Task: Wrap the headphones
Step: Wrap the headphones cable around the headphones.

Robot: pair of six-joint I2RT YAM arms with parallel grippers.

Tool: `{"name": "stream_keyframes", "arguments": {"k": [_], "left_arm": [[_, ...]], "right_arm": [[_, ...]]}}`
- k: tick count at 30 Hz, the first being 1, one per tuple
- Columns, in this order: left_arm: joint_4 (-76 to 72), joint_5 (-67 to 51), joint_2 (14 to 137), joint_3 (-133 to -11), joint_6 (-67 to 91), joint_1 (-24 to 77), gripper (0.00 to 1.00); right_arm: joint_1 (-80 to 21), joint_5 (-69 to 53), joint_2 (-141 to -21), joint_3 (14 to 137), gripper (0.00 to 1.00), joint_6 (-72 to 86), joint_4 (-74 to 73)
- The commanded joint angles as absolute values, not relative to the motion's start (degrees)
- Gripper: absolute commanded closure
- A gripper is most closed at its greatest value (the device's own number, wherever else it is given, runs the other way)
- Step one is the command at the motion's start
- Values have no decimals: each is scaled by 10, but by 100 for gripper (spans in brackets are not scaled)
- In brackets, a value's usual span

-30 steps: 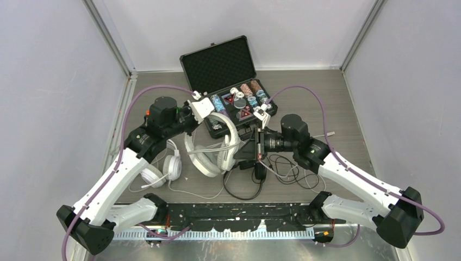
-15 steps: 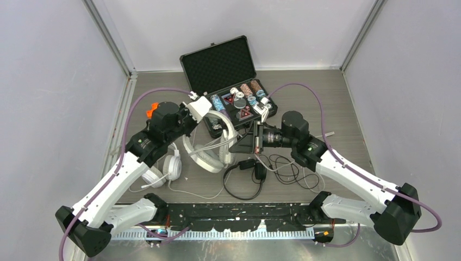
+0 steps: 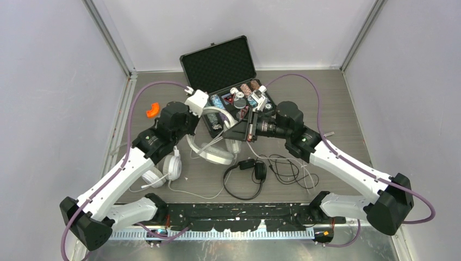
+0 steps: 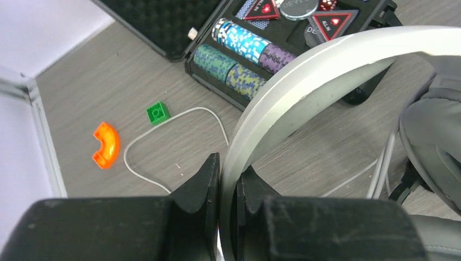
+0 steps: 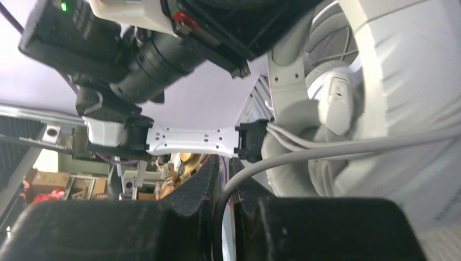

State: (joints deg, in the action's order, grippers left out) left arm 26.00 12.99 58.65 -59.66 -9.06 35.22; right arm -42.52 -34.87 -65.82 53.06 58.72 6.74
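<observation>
Left hand (image 4: 228,169): pressed onto the white-grey headphones (image 4: 326,65) — headband between its fingers.
Right hand (image 5: 224,179): nearly closed — pinching their grey cord (image 5: 337,149).
Case (image 3: 217,62): open, chips inside.

The left end effector (image 4: 228,169) and right end effector (image 5: 225,173) converge, jaws clamped.

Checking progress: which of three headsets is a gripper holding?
The bulky white-grey over-ear pair, headband clamped in the left gripper; the black pair and small white pair lie free.
</observation>
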Motion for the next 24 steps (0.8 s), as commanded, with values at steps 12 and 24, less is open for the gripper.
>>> {"name": "stream_keyframes", "arguments": {"k": [12, 24], "left_arm": [[366, 354, 707, -748, 270, 373, 100], [332, 322, 703, -744, 409, 373, 100]], "right_arm": [[-456, -255, -715, 590, 82, 606, 111], [-531, -142, -729, 634, 78, 498, -17]]}}
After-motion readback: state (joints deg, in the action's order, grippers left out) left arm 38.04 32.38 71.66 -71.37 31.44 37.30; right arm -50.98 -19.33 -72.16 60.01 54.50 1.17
